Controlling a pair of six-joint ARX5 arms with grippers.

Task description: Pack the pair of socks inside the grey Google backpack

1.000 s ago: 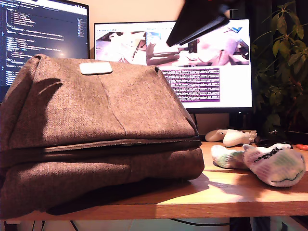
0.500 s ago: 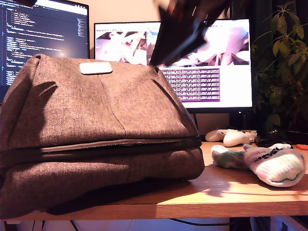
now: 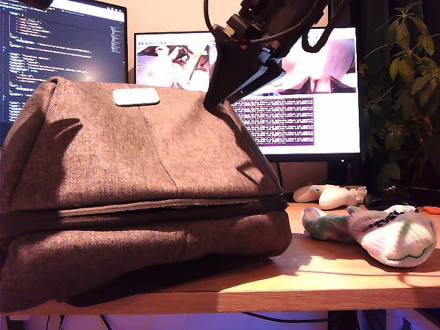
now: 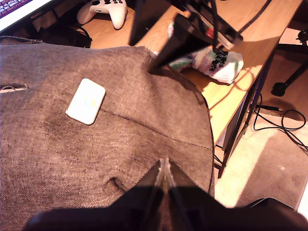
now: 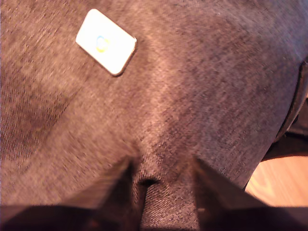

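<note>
The grey Google backpack (image 3: 137, 172) lies big on the desk, its white logo patch (image 3: 136, 97) on top. The pair of socks (image 3: 385, 234) rests on the wood at the exterior view's right, apart from both grippers. My second gripper (image 3: 210, 103) hangs at the backpack's upper ridge. It is open in the second wrist view (image 5: 163, 190), its fingers on either side of a small dark tab on the fabric (image 5: 192, 96). My first gripper (image 4: 164, 168) is shut, tips down at the backpack (image 4: 96, 144). From there I also see the second gripper (image 4: 155, 67) and the socks (image 4: 211, 60).
Two lit monitors (image 3: 302, 89) stand behind the backpack. A white game controller (image 3: 330, 196) sits behind the socks, and a plant (image 3: 405, 82) fills the exterior view's right. The desk's front edge (image 3: 330, 292) is close to the socks; cables lie on the floor (image 4: 274, 120).
My second arm has come down from the top of the exterior view toward its left, reaching the backpack's upper ridge. Backpack and socks have stayed put.
</note>
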